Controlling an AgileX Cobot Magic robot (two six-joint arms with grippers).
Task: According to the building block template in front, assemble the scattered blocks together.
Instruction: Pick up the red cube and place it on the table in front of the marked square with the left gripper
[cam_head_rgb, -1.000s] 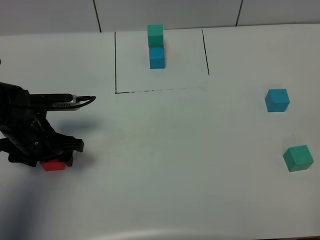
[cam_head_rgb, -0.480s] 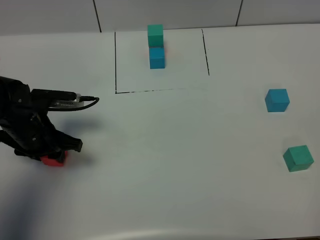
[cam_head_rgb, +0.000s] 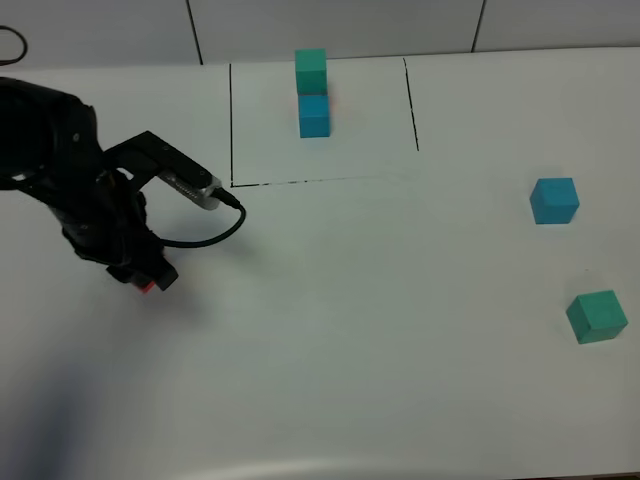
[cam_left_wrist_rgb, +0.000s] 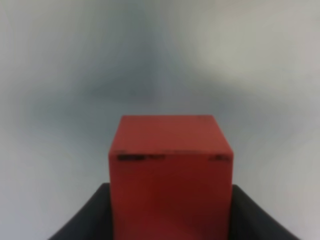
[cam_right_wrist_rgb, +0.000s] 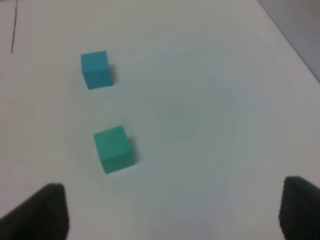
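From up high, my left gripper (cam_head_rgb: 148, 280) sits on the left side of the white table (cam_head_rgb: 350, 320), short of the drawn black lines (cam_head_rgb: 231, 125), and only a sliver of the red cube (cam_head_rgb: 147, 288) peeks out at its tip. Far back between those lines stands the template (cam_head_rgb: 313, 95), teal-green over blue. Well off to the right lie the blue cube (cam_head_rgb: 554, 200) and, nearer the front edge, the teal-green cube (cam_head_rgb: 597, 316), apart from each other. Over to my left wrist: the red cube (cam_left_wrist_rgb: 170, 170) fills the lower middle, my dark fingers (cam_left_wrist_rgb: 80, 222) pressed against both its sides, jaws clamped tight on it. The table behind is a blur, so it looks lifted clear, though I can't swear to that. Now my right wrist: the blue cube (cam_right_wrist_rgb: 95, 69) and teal-green cube (cam_right_wrist_rgb: 113, 149) rest on the table, and my right gripper (cam_right_wrist_rgb: 172, 215) hangs above with jaws spread wide, gripping nothing.
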